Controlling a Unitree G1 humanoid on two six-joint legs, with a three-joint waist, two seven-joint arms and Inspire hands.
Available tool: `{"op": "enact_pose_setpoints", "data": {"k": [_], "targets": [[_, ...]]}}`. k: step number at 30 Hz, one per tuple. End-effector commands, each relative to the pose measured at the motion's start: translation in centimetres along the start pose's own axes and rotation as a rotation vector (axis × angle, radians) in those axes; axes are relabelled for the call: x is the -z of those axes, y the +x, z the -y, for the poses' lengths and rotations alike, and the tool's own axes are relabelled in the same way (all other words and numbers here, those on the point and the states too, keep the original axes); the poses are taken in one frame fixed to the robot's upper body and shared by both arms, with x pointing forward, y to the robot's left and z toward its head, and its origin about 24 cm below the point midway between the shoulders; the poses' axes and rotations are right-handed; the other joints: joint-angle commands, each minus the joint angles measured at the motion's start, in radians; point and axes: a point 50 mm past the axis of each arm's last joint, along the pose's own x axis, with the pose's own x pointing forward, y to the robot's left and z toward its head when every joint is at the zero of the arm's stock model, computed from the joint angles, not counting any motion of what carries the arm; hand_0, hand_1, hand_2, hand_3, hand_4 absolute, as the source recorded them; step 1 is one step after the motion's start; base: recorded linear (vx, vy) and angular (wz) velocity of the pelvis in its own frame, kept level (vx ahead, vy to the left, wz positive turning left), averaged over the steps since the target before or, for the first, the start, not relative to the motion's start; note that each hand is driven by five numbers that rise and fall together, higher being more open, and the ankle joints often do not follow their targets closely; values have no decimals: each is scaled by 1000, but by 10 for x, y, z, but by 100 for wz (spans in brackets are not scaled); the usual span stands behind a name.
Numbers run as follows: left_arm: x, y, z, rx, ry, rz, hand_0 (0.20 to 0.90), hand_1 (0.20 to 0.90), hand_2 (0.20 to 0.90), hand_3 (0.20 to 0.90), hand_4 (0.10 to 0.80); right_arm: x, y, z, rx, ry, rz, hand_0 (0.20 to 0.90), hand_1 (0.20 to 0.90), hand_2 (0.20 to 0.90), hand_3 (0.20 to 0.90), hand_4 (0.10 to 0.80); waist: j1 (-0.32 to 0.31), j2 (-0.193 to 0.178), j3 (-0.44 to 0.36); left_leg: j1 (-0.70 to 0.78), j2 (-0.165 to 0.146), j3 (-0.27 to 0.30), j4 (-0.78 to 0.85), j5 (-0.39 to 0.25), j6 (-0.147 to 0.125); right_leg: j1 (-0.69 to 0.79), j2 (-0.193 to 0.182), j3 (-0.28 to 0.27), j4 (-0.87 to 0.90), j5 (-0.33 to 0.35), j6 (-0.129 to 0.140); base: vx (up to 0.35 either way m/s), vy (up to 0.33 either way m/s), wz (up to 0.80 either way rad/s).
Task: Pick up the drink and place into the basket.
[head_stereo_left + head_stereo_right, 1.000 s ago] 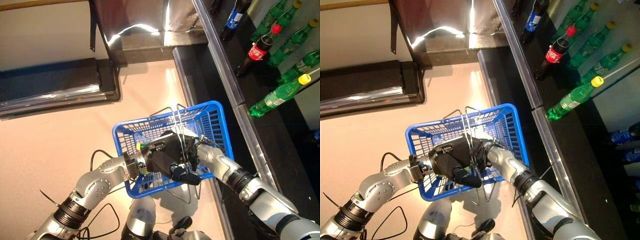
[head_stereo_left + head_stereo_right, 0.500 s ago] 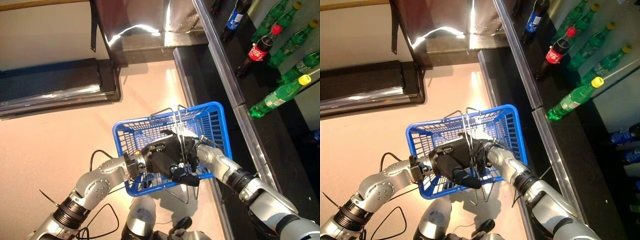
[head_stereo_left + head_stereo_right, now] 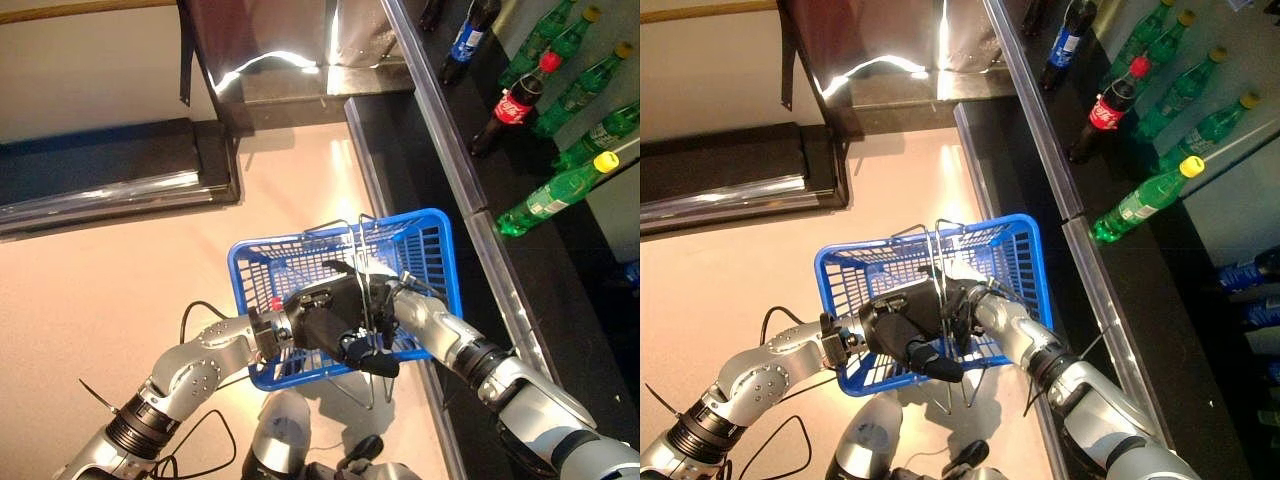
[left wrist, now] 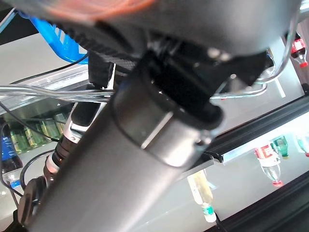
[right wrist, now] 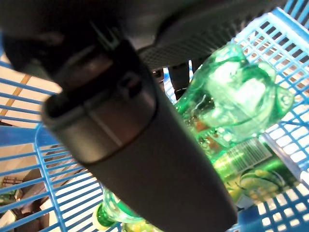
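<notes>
The blue basket is raised in front of me, off the floor. My left hand is shut on its thin wire handles above the basket's middle. My right arm reaches in from the right, and my right hand is down inside the basket, behind my left hand in the eye views. In the right wrist view a green bottle lies between the thumb and the fingers, low over the basket's mesh floor. The hand is open round it. A second green bottle lies under it in the basket.
A dark shelf runs along my right behind a metal rail. It holds green bottles, a red-capped cola bottle and a blue-labelled dark bottle. A dark low cabinet stands at the back left.
The blue basket and both hands have barely moved. My right hand has stayed inside the basket.
</notes>
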Motion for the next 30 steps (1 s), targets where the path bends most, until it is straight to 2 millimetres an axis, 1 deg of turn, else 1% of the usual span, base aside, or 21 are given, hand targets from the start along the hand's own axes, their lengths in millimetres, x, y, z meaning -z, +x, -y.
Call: {"op": "enact_pose_setpoints", "data": {"k": [1,9,16,18,24,28,29,30], "targets": [[-74,33,102,688,110,626,300,300,300,200,100,-11,-3,-20,61,117,70,900,900,900,900,800,-12,13,-417,-19,-3,20,-42,2,-1,-16,21,12,32,-15,-29,0,0,0],[-77,23,90,553,133,682,300,300,300,200,100,-14,-15,-7,149,188,130,900,900,900,900,800,-36,21,-413,-15,0,41,-42,0,1,-21,19,28,34,-16,-28,-13,13,-8],[-80,13,75,395,154,735,300,300,300,200,100,-18,-28,7,221,221,193,900,900,900,900,800,-55,27,-408,-10,3,63,-42,-2,3,-23,15,45,30,-13,-23,-8,7,-4],[-81,8,70,342,157,760,300,300,300,200,100,-21,-34,13,250,229,218,900,900,900,900,800,-64,29,-405,-8,4,73,-42,-3,3,-25,13,51,29,-11,-21,-16,9,-19],[-81,-2,56,193,153,796,300,300,300,200,100,-24,-46,25,311,243,270,900,900,900,900,800,-88,33,-406,-8,4,91,-42,-3,7,-32,9,64,25,-3,-16,-5,6,-10],[-81,-11,45,77,130,825,300,300,300,200,100,-27,-55,34,354,257,310,900,900,900,900,800,-101,37,-403,-6,7,107,-42,-3,7,-37,6,74,24,0,-13,-8,4,-8],[-81,-11,45,77,129,825,300,300,300,200,100,-27,-56,34,354,257,310,900,900,900,900,800,-100,37,-403,-5,7,108,-42,-3,7,-37,6,75,24,0,-13,0,0,0],[-80,-14,41,32,113,836,300,300,300,200,100,-27,-59,37,374,270,323,900,900,900,900,800,-104,37,-402,-5,8,113,-42,-4,8,-37,5,77,23,0,-12,0,0,0]]}}
